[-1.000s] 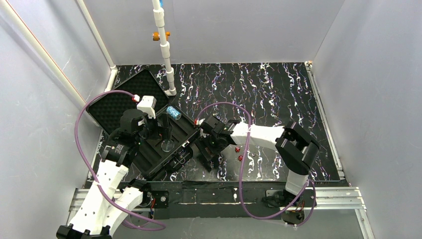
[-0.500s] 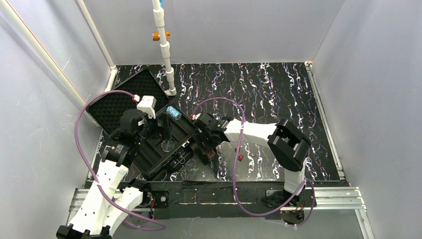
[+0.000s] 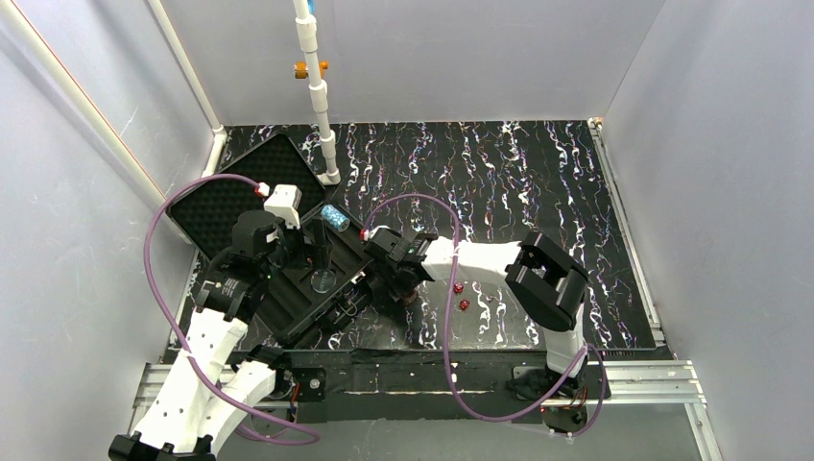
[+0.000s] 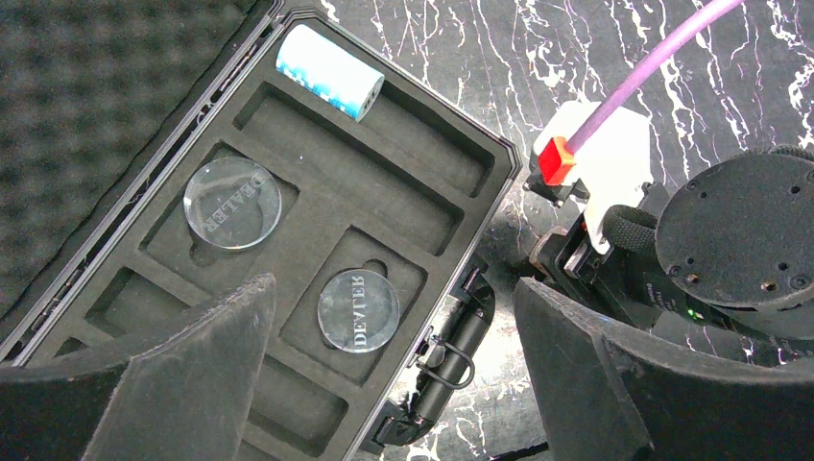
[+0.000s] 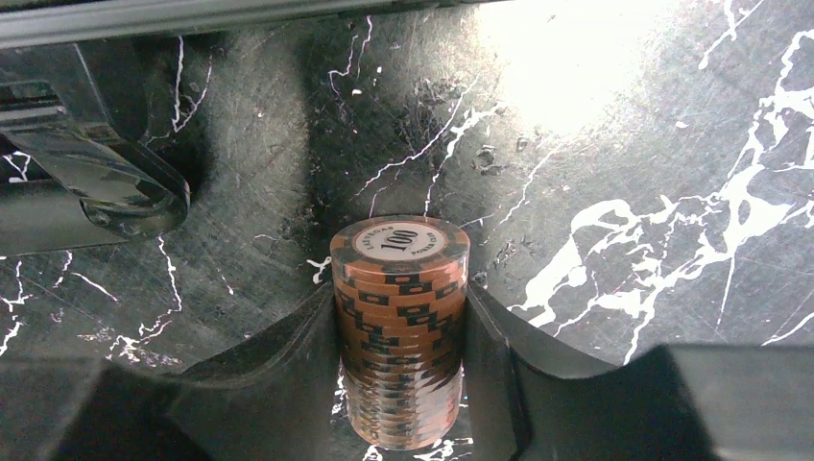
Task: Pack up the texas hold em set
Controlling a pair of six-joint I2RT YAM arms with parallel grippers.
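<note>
Black hard case (image 3: 293, 312) open on the desk (image 3: 538, 182), long axis diagonal, near-left to far-right. Off its far-left side: lid (image 3: 235, 187) laid flat, egg-crate foam facing up. Inside the case: foam lining cut into slots. Over the case middle: left hand (image 4: 394, 370), spread wide, gripping nothing. In two square pockets of the case: one clear disc (image 4: 233, 203) and a second disc (image 4: 358, 308), both flat, both marked DEALER. In the case's far long slot: blue-white chip stack (image 4: 329, 72) on its side, axis along the slot, parallel to the case's short side. On the case's right edge: handle (image 4: 446, 357). Just right of that edge: brown chip stack (image 5: 400, 288) upright on the desk, top chip marked 100. Right hand (image 5: 399, 360) closed on it, pads against both sides, tight to the case edge. Further right of the case: two red dice (image 3: 459, 287), near each other, apart from the stack. Beyond them, right and far of the case: wide stretch of desk up to the walls.
</note>
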